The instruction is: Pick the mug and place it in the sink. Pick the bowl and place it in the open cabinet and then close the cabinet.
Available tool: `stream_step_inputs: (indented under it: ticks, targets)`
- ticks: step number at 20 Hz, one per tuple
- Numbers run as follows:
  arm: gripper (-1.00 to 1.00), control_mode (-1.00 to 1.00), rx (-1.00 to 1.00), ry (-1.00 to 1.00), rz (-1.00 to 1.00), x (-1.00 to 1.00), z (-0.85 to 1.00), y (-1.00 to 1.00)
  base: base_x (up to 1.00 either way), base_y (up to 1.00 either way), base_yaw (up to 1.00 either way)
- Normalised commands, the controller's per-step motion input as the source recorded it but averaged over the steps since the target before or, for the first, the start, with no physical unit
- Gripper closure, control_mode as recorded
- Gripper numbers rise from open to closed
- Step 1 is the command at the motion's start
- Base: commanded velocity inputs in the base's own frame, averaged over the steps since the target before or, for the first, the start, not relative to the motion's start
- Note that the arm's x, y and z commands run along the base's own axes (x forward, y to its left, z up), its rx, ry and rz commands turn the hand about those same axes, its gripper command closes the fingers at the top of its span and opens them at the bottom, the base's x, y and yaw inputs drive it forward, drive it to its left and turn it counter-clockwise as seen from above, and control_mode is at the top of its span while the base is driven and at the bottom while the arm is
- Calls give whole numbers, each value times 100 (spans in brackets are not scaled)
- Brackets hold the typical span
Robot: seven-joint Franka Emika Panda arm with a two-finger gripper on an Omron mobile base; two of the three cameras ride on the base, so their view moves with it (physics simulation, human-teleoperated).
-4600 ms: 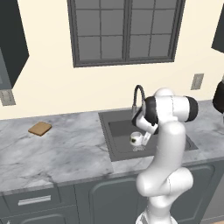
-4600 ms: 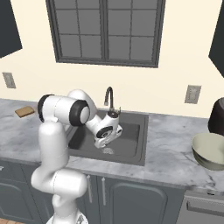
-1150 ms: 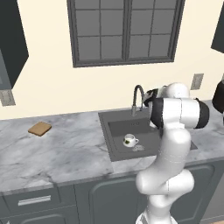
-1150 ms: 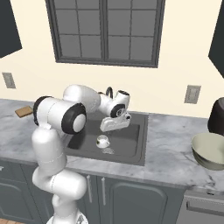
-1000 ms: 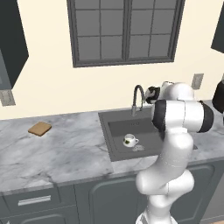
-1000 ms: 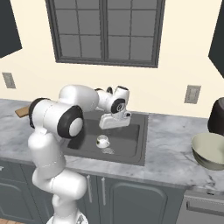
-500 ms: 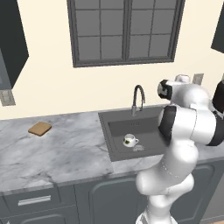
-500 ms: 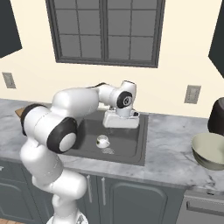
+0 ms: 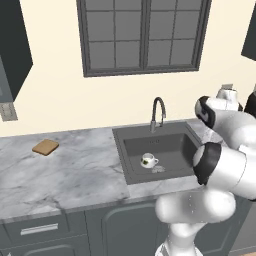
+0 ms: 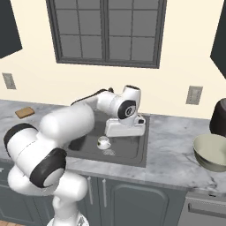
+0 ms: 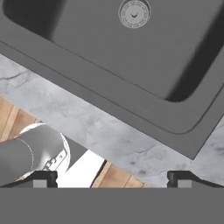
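Note:
The small white mug (image 9: 148, 160) (image 10: 104, 142) stands upright on the floor of the dark grey sink (image 9: 175, 145) (image 10: 132, 152), beside the drain. My gripper (image 10: 125, 133) hangs over the right half of the basin, right of the mug and apart from it. In the hand view its fingertips (image 11: 43, 177) stand wide open with nothing between them, above the sink's corner (image 11: 175, 92) and the counter's front strip. The bowl (image 10: 214, 152) rests on the counter at far right. A dark wall cabinet (image 10: 219, 42) shows at the upper right; its door state I cannot tell.
The gooseneck faucet (image 9: 157, 112) rises behind the basin. A brown slab (image 9: 45, 146) lies on the marble counter far left. A dark round vessel (image 10: 219, 117) stands behind the bowl. Another dark cabinet (image 9: 15, 45) hangs upper left.
The hand has risen off the mug and swung right across the sink, still open. The mug has shifted a little in the basin.

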Motion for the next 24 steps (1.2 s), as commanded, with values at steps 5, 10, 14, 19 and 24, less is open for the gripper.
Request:
stream_step_inputs:
  ticks: [5, 10, 14, 19, 24]
  targets:
    - [-100, -100, 0, -9, -8, -38, 1, -14, 0, 0, 0]
    - [-100, -100, -2, 0, -7, -5, 45, -15, 0, 0, 0]
    - [-100, -100, -5, 1, -11, -2, 49, -21, 0, 0, 0]
    - [-100, -100, -5, 9, -11, 0, 9, -33, 0, 0, 0]
    - [-100, -100, -7, 6, -9, 0, 0, -37, 0, 0, 0]
